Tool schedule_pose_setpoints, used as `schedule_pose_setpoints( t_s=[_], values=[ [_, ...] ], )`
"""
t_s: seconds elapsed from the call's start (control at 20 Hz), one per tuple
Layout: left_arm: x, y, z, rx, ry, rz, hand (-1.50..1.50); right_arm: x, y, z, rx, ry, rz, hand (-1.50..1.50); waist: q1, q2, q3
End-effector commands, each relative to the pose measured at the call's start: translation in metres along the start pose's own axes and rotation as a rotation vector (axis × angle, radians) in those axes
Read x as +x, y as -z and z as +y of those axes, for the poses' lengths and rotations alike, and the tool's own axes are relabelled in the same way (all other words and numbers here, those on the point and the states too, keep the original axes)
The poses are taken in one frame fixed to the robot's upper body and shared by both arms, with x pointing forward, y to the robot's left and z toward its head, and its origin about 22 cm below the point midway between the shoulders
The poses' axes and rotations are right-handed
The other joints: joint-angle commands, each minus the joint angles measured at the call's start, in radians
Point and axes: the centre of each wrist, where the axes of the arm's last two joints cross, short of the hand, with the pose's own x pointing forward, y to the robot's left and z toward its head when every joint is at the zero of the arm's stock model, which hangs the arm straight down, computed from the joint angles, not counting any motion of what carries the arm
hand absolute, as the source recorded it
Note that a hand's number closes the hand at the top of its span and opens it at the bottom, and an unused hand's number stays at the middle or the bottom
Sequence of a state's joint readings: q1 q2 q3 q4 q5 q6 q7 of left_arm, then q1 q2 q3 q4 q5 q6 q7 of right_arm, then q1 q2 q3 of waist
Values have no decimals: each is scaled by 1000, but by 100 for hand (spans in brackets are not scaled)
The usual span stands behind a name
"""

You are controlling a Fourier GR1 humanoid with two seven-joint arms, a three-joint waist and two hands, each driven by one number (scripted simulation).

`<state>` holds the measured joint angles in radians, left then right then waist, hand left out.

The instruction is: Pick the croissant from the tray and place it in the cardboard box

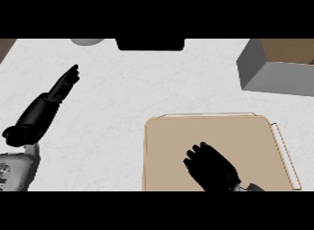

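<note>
White marbled counter (pixel 139 90): the right hand (pixel 212 168) hovers over the flat tan rectangular tray (pixel 259 134), fingers curled downward, probably closing on the hidden croissant. Left hand (pixel 63 85) rests with straight fingers. Next: lift toward the open grey-sided cardboard box (pixel 279 74).

— Item one, the tray (pixel 252 130): where does it lie?
— On the counter (pixel 132 94), at my near right, running off the lower edge. My right hand (pixel 211 168) is over its middle.
— Item two, the cardboard box (pixel 285 67)?
— Far right, behind the tray and apart from it.
— Item three, your left hand (pixel 50 105)?
— Over the counter's left side, well apart from the tray.
— Anything behind?
— A dark object (pixel 150 44) at the far edge, centre; a round object (pixel 86 41) just left of it.
</note>
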<state>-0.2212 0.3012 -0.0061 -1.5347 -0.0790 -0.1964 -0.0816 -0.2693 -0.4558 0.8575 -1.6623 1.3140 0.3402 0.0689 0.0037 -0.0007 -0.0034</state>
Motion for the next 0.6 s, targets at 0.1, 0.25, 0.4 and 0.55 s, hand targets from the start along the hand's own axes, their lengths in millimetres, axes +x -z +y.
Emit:
schedule_pose_setpoints(
  t_s=[0.1, 0.25, 0.4, 0.55],
  values=[
    [0, 3, 0, 9, 3, 14, 0, -21, -30, 3, -218, 281, -379, 150, -12, 12, 8],
    [2, 3, 4, 4, 15, 16, 0, -61, -47, -8, -350, 316, -434, 150, -11, 5, 6],
    [5, 3, -12, 8, 12, 8, 0, -99, -70, -12, -460, 276, -474, 150, -14, 2, 6],
    [-10, -2, -2, -7, 10, 22, 0, -119, -91, -36, -554, 228, -475, 150, -19, 0, 4]
  ],
)
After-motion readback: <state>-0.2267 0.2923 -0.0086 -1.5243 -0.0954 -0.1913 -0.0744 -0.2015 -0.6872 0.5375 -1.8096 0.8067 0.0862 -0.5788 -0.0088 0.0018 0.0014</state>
